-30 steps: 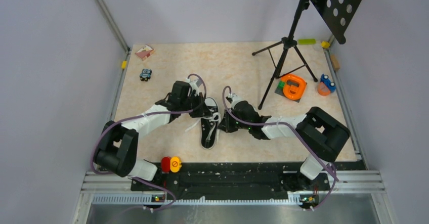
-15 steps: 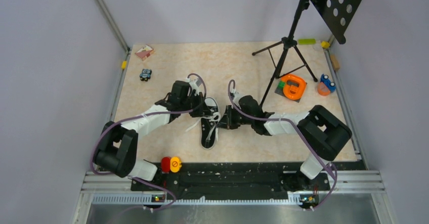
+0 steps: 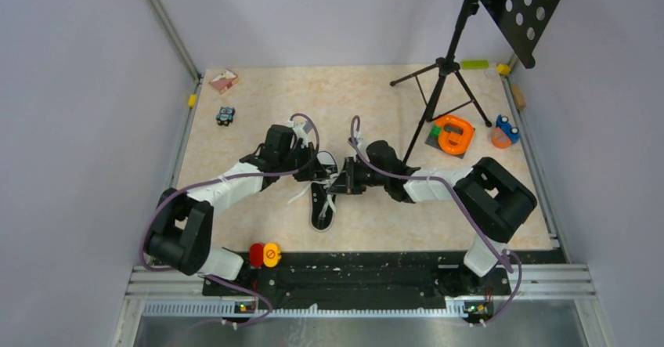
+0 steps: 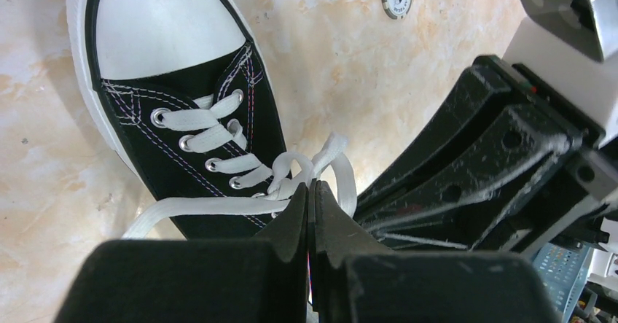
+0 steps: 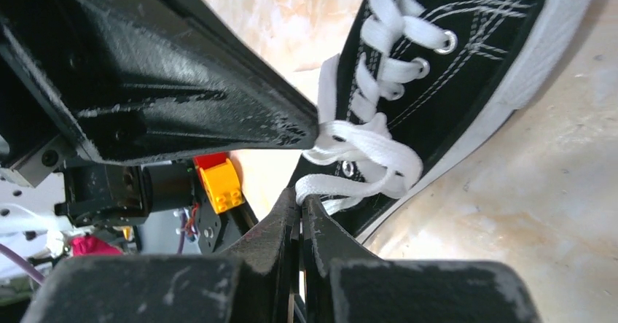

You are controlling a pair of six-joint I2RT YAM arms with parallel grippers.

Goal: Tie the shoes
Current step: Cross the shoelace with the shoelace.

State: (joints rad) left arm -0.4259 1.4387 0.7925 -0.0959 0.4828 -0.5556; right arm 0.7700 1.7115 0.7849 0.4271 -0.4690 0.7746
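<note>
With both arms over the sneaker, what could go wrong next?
The left end effector and right end effector pinch the laces only at their tips, so a lace may slip out. The arms crowd together over the sneaker and might collide. The sneaker is unsecured; pulling may drag it.

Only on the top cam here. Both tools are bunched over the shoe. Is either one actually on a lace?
Observer: Left wrist view: the left tool is shut, with a white lace running straight into its tips.
Operator: And the right?
Observer: The right tool is shut too, its tips pinched at the bunched lace beside the top eyelets.
Operator: Bow formed?
Observer: None that I can see. The shoe has its lower rows laced flat; the top is only a loose tangle.
</note>
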